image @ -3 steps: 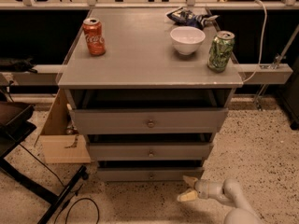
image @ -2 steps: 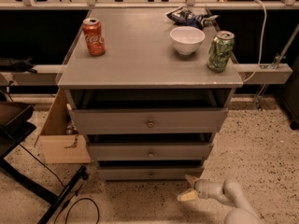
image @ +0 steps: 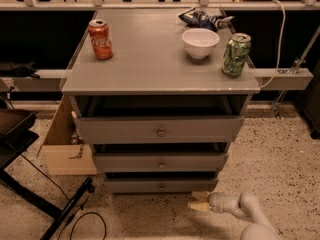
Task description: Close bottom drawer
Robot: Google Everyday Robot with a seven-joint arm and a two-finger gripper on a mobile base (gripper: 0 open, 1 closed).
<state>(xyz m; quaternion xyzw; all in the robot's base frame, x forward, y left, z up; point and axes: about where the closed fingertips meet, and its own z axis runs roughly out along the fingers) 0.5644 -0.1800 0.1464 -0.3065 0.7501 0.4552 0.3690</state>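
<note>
The bottom drawer (image: pixel 161 186) is the lowest of three grey fronts on the grey cabinet (image: pixel 160 79). It has a small round knob at its centre and stands out about as far as the middle front above it. My gripper (image: pixel 198 204) is low near the floor, just in front of and below the drawer's right half. Its pale fingertips point left toward the drawer front and are spread apart, holding nothing.
On the cabinet top stand a red soda can (image: pixel 100 39), a white bowl (image: pixel 200 42), a green can (image: pixel 235 54) and a dark chip bag (image: pixel 202 18). A cardboard box (image: pixel 65 144) sits left of the cabinet. Black legs and cables (image: pixel 70 209) lie on the floor.
</note>
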